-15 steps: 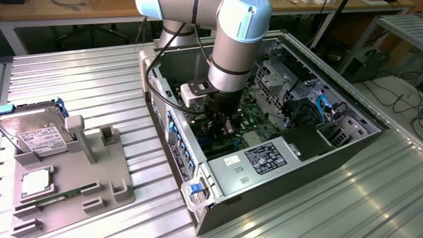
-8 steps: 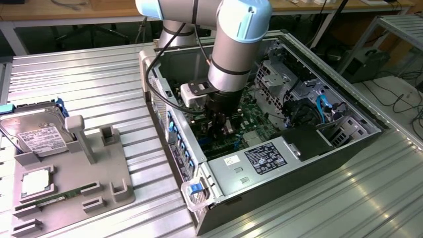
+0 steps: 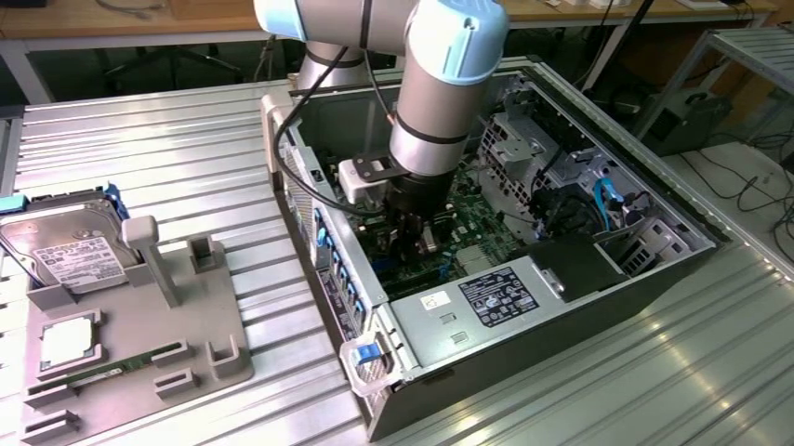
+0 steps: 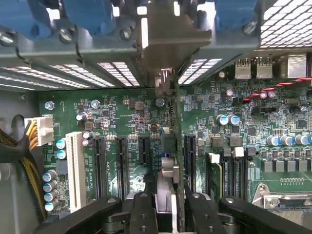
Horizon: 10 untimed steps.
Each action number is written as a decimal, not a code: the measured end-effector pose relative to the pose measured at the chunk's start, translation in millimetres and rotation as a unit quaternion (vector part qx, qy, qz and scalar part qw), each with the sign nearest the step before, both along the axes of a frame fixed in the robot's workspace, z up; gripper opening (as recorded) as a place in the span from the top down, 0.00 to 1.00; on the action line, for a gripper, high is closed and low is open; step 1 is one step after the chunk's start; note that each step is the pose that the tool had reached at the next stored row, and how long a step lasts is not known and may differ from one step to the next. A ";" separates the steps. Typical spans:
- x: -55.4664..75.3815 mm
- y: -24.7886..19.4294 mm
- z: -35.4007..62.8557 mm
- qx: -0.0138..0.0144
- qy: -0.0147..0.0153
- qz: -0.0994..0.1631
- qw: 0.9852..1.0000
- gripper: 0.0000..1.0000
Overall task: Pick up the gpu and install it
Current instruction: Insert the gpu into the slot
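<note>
Gpu [image 4: 171,146] in claw [image 4: 168,207], inside computer case [image 3: 645,279]

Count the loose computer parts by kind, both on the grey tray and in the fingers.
hard drive: 1, on the tray
CPU: 1, on the tray
memory stick: 1, on the tray
gpu: 1, between the fingers, inside the case
Total: 4

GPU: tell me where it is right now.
In the wrist view the gpu stands on edge between the gripper fingers, over the motherboard slots inside the open computer case.
</note>
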State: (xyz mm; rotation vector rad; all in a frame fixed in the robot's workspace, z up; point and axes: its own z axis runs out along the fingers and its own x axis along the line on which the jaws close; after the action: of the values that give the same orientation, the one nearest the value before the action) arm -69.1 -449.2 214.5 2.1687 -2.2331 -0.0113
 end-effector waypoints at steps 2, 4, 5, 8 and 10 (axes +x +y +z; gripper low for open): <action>0.0 -0.1 -0.6 0.000 0.000 0.000 1.000 0.71; 0.0 0.0 -0.8 0.000 0.000 0.000 1.000 0.71; 0.0 0.0 -0.4 0.001 0.000 0.000 1.000 0.71; 0.0 0.2 2.0 0.002 0.000 0.000 1.000 0.71; 0.0 0.0 2.5 0.002 0.000 0.000 1.000 0.71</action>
State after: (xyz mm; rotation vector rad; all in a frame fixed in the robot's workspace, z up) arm -69.1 -449.2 217.0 2.1703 -2.2347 -0.0148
